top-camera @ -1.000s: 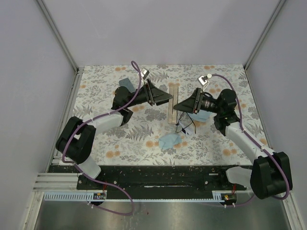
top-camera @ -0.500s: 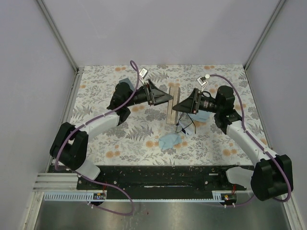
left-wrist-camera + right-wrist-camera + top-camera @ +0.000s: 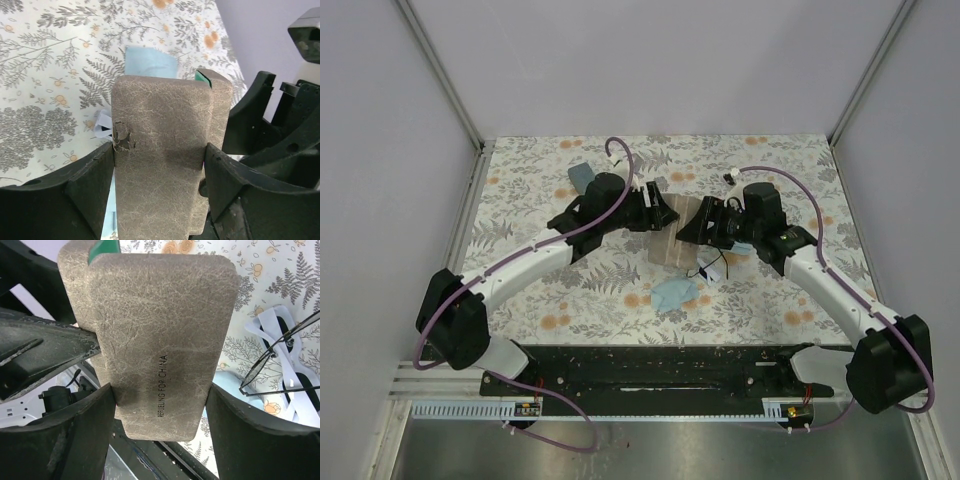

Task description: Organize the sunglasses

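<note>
Currently both arms meet over the middle of the floral table (image 3: 520, 200), each clamped on the same tan case (image 3: 665, 238). In the overhead view the left gripper (image 3: 655, 213) comes at the case from 9 o'clock and the right gripper (image 3: 694, 222) from 3 o'clock.

In the left wrist view the case (image 3: 160, 150) fills the gap of the left gripper (image 3: 159, 152), and both black fingers (image 3: 87, 187) press against its sides. The right wrist view shows the same: the right gripper (image 3: 159, 390) grasps the case (image 3: 160, 325), with the fingers (image 3: 250, 440) touching either flank. A sliver of green lining (image 3: 202, 78) shows at the case's far end, where its two halves stand slightly parted. I cannot tell whether the case rests on the table.

The sunglasses (image 3: 705, 267) lie on the table at about 5 o'clock from the case, near it but apart, with no gripper on them. Their thin black frame (image 3: 280, 362) lies across a pale white piece.

A light blue cloth (image 3: 675, 293) lies at 6 o'clock from the case, a second blue cloth (image 3: 746, 246) at 3 o'clock under the right wrist, and a slate-blue case (image 3: 582, 178) at 10 o'clock.
</note>
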You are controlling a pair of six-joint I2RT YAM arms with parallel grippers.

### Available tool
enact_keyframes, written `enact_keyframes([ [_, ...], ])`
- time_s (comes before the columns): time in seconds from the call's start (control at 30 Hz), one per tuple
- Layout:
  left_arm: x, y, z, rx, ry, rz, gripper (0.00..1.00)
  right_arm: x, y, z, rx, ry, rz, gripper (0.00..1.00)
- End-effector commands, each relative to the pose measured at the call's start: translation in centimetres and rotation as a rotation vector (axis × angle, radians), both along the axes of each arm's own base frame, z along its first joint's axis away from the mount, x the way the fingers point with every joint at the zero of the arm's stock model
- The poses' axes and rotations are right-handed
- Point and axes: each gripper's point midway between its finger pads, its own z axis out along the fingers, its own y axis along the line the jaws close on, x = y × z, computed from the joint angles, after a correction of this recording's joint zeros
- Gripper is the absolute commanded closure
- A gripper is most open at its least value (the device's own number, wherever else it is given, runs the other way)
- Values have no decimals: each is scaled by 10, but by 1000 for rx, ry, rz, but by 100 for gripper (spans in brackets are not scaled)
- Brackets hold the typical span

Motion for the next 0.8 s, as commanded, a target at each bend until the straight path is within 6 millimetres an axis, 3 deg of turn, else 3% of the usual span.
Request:
enact_keyframes([
  [0.0, 5, 18, 5, 151, -91, 64, 81, 25, -17, 25, -33, -116, -125, 32],
  [0.07, 5, 20, 3, 160, -93, 63, 80, 22, -18, 25, -33, -120, -122, 2],
  [0.2, 1, 19, 4, 132, -100, 24, 79, 15, -25, 18, -48, -122, -144, 0],
  [0.37, -2, 23, 12, 71, -95, -10, 88, 6, -30, 15, -51, -149, -143, 1],
  [0.53, -11, 24, 27, 53, -119, -50, 100, -5, -23, 19, -2, -193, -81, 1],
  [0.77, -32, 24, 52, -21, -146, -110, 100, -24, -2, 28, 132, -245, 58, 1],
])
